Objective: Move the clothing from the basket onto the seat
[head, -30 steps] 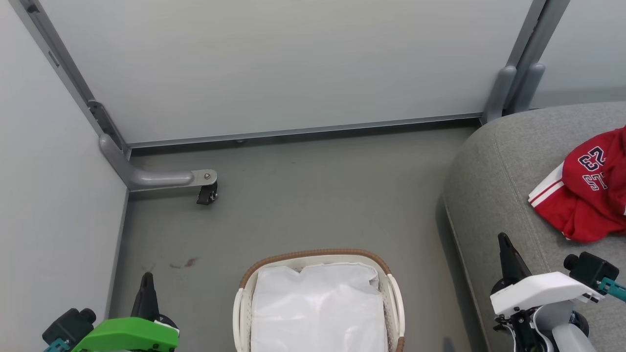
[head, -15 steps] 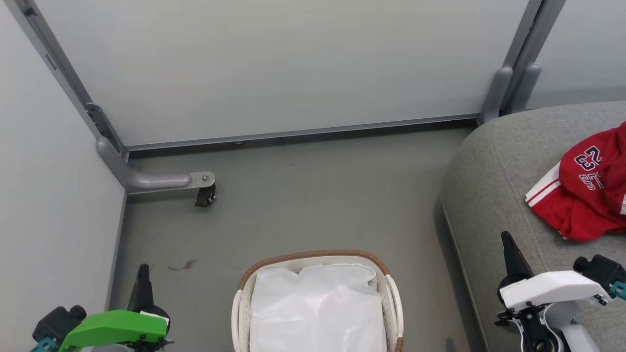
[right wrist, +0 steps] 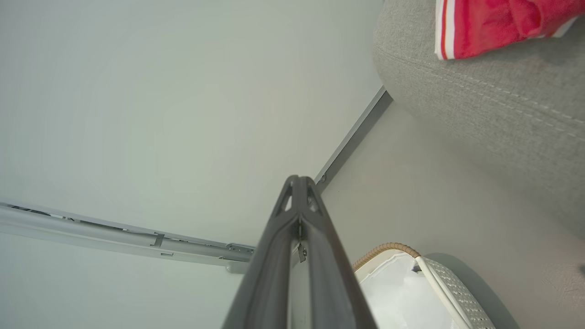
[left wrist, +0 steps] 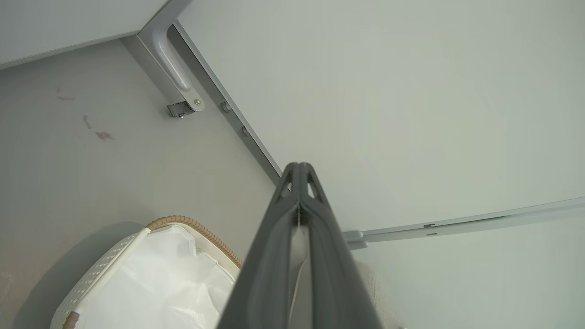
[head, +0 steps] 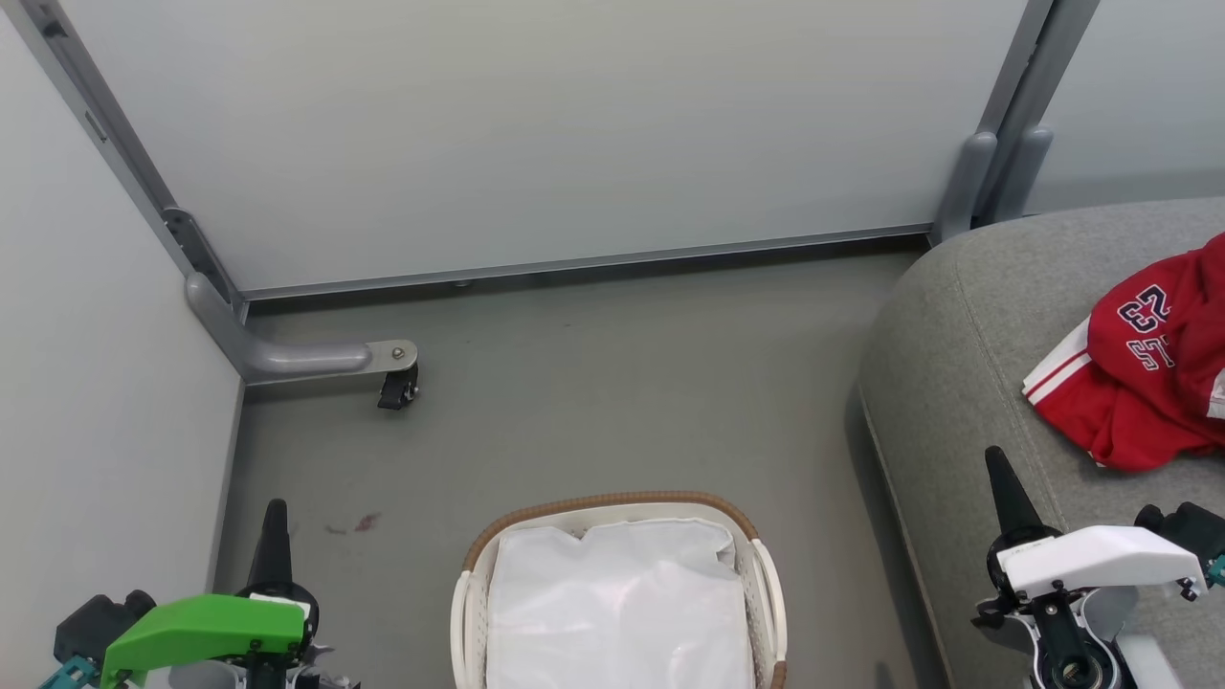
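The red clothing point(head: 1144, 373) with white stripes and the number 23 lies on the grey seat point(head: 967, 364) at the right; its striped edge point(right wrist: 484, 23) also shows in the right wrist view. The white basket point(head: 617, 507) with its brown rim sits on the floor at bottom centre, only its white liner point(head: 617, 603) showing inside. My left gripper point(head: 276, 517) is shut and holds nothing, low at the left of the basket. My right gripper point(head: 1000, 469) is shut and holds nothing, over the seat's front edge, apart from the clothing.
Grey partition walls point(head: 536, 124) close the space behind and to the left. A grey foot with a caster point(head: 397, 388) juts onto the floor at the left. A small reddish stain point(head: 364, 522) marks the floor near my left gripper.
Both grippers have moved only slightly, near the bottom of the head view. The view itself has shifted slightly left. The clothing stays where it lies on the seat.
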Robot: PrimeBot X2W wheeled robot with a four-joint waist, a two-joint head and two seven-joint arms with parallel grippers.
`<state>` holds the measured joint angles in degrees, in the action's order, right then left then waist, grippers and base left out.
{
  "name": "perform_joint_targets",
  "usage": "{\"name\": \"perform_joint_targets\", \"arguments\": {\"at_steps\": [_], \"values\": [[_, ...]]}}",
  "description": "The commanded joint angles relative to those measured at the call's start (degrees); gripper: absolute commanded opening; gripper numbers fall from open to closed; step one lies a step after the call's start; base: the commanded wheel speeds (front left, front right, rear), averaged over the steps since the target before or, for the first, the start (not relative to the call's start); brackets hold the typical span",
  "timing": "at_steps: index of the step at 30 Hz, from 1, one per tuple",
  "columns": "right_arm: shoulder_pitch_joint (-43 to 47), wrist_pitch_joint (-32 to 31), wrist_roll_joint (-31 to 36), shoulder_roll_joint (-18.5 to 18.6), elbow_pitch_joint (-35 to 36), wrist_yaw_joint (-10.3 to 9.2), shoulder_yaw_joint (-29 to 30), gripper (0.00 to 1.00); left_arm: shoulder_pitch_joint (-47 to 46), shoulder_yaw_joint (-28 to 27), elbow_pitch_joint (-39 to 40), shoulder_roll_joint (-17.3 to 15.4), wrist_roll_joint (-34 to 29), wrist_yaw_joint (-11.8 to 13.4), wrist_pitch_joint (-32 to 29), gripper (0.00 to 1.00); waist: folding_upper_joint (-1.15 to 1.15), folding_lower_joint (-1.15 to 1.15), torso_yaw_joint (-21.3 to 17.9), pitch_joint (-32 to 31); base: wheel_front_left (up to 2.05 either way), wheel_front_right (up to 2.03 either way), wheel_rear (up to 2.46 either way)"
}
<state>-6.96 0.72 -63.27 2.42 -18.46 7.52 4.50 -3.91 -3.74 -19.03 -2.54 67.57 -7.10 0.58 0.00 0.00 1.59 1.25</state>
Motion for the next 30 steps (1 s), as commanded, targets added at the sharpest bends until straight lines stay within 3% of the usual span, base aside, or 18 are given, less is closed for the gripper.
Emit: {"name": "perform_joint_targets", "arguments": {"at_steps": [1, 30], "values": [[0.1, -0.4, -1.7, 0.4, 0.8, -0.03, 0.3, 0.00, -1.3, -0.4, 0.7, -0.4, 1.3, -0.2, -0.3, 0.00, 0.00, 0.00, 0.0, 0.0, 0.00, 0.00, 0.00], [0.6, -4.4, -17.1, 0.5, 3.0, -0.04, 1.3, 0.00, -2.2, -1.8, 3.3, -0.4, 14.5, -0.4, -4.2, 0.00, 0.00, 0.00, -0.8, -0.5, 0.00, 0.00, 0.00]]}}
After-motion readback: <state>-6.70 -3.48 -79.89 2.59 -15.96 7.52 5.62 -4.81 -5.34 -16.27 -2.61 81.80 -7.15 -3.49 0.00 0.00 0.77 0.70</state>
